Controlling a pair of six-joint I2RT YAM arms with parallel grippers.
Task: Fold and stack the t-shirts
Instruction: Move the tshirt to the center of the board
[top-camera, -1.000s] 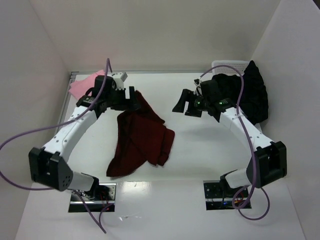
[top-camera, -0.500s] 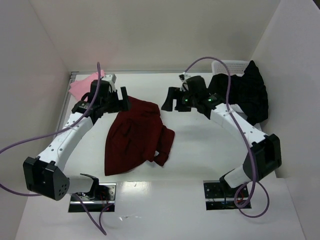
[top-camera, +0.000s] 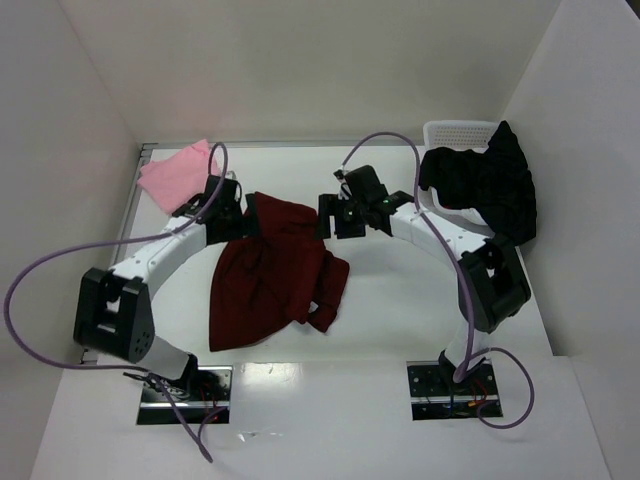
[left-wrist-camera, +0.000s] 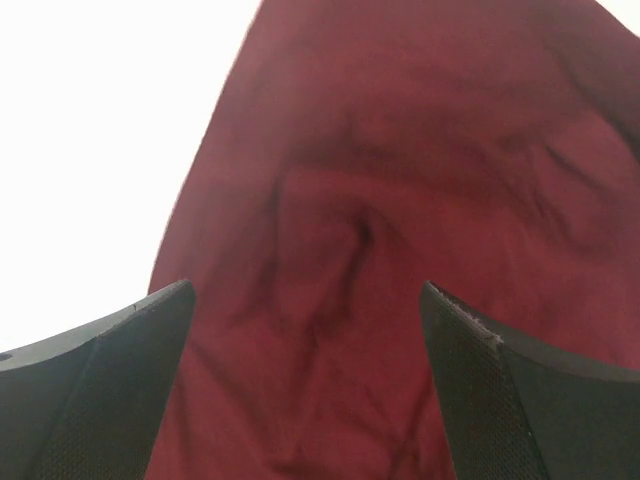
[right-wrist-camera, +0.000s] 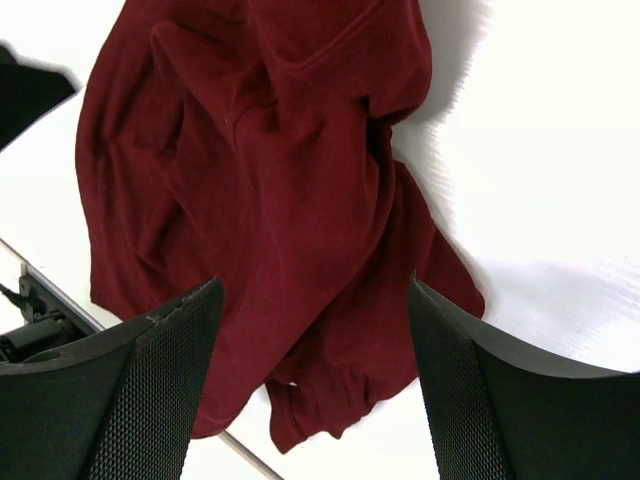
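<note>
while the maroon t-shirt (top-camera: 270, 275) lies crumpled on the counter (top-camera: 400, 310), no stack yet: pink t-shirt (top-camera: 175, 175) far left of it, black t-shirt (top-camera: 490, 190) far right, draped on basket (top-camera: 455, 130). left fingers (left-wrist-camera: 100, 400) & right fingers (right-wrist-camera: 130, 400) spread, empty, over its top edge.

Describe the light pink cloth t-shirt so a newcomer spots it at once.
On the white table seen from above, look to the far left corner. The light pink cloth t-shirt lies flat there. It is the only pale garment: the dark maroon t-shirt sprawls mid-table, the black t-shirt drapes over the white mesh basket far right.
</note>
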